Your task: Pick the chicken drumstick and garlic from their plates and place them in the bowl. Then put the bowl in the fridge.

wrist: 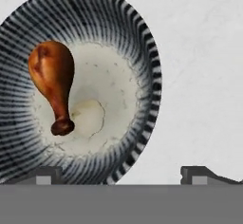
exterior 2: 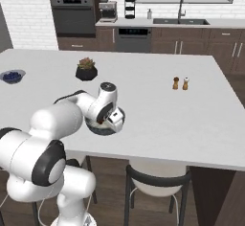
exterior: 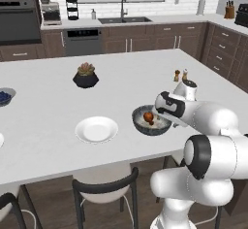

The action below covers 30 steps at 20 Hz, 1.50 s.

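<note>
The dark grey bowl [wrist: 128, 42], striped inside, stands on the white island counter near its front edge. In it lies the orange-brown chicken drumstick [wrist: 52, 83], fat end up in the hand view, with the pale garlic [wrist: 88, 117] against its bone end. My gripper [wrist: 123, 175] hovers open just above the bowl's right rim, holding nothing. One fingertip [wrist: 45, 175] is over the bowl, the other over bare counter. From the base, the bowl [exterior: 140, 126] with the drumstick [exterior: 148, 117] sits under the gripper [exterior: 162, 121]. A white plate [exterior: 97, 129] lies bare to its left. The fridge is out of view.
A black succulent planter [exterior: 85, 75] stands behind the plate, and a bowl of blue berries [exterior: 5, 97] sits at the far left. Two small shakers [exterior: 180, 74] stand behind the arm. Stools are tucked under the island's front edge. Cabinets and a sink line the back wall.
</note>
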Motion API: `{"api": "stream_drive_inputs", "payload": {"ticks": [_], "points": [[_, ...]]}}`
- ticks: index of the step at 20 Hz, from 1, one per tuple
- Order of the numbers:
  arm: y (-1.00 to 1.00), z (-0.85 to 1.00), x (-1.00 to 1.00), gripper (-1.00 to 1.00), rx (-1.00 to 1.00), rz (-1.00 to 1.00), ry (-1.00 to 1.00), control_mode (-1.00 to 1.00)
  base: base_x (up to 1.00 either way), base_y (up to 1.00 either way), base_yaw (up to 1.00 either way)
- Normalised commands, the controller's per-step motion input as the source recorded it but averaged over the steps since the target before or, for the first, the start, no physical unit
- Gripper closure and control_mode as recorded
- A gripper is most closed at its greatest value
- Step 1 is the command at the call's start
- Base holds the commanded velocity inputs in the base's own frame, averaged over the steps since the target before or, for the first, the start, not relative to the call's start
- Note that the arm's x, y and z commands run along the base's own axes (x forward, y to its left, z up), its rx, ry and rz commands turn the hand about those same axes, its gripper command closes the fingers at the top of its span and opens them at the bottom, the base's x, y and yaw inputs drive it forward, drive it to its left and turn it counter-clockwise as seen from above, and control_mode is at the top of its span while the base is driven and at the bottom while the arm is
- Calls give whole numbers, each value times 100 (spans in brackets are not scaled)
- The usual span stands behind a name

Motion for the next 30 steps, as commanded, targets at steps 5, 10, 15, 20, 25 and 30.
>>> {"api": "stream_drive_inputs", "payload": {"ticks": [5, 10, 15, 20, 25, 30], "points": [[-20, -32, 0, -100, 0, -13, 11, -100, 0, 0, 0], [-5, -29, 13, -100, 0, -6, 11, -100, 0, 0, 0], [0, -4, 32, -100, 0, 0, 1, -100, 0, 0, 0], [0, -24, 10, -100, 0, 0, 0, -100, 0, 0, 0], [0, -22, 0, -100, 0, 0, 0, -100, 0, 0, 0], [10, -8, 0, 100, 0, 0, 0, -100, 0, 0, 0]]}}
